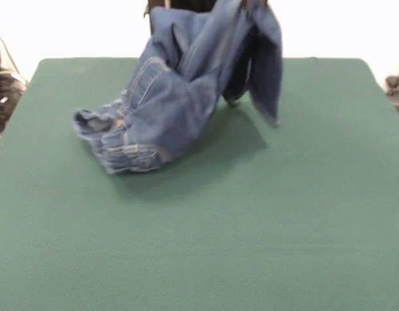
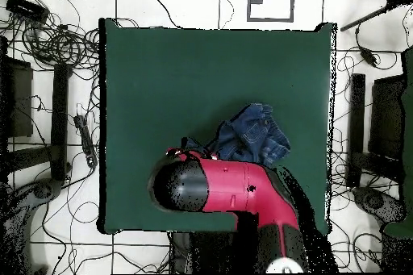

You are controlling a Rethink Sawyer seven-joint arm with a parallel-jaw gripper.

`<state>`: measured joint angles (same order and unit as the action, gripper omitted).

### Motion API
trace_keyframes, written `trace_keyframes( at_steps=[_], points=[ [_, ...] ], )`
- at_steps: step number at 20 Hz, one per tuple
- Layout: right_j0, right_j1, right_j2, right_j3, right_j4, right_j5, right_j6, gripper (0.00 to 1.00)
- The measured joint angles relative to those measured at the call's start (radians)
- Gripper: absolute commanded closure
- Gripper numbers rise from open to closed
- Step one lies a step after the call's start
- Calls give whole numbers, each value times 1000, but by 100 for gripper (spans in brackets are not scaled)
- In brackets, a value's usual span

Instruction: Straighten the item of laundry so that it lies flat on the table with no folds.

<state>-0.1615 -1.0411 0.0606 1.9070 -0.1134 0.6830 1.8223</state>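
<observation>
Jeans (image 1: 180,97): hang bunched from the top edge of the front view, one leg dangling free on the right, the elastic waistband end crumpled on the table (image 1: 199,246) at lower left.
Position on table: toward the far, robot side in the front view; in the overhead view, just above the red arm (image 2: 234,191), which covers part of the cloth.
Gripper: its jaws are closed on the jeans.
Folds: many, nothing lies flat.
</observation>
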Motion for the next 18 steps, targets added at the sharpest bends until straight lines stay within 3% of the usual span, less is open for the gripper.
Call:
trace_keyframes(
  at_steps=[10, 18],
  points=[
    [29, -226, 0, 0, 55, 288, 0, 100],
    [30, -262, -1, 3, 89, 286, 0, 100]
  ],
)
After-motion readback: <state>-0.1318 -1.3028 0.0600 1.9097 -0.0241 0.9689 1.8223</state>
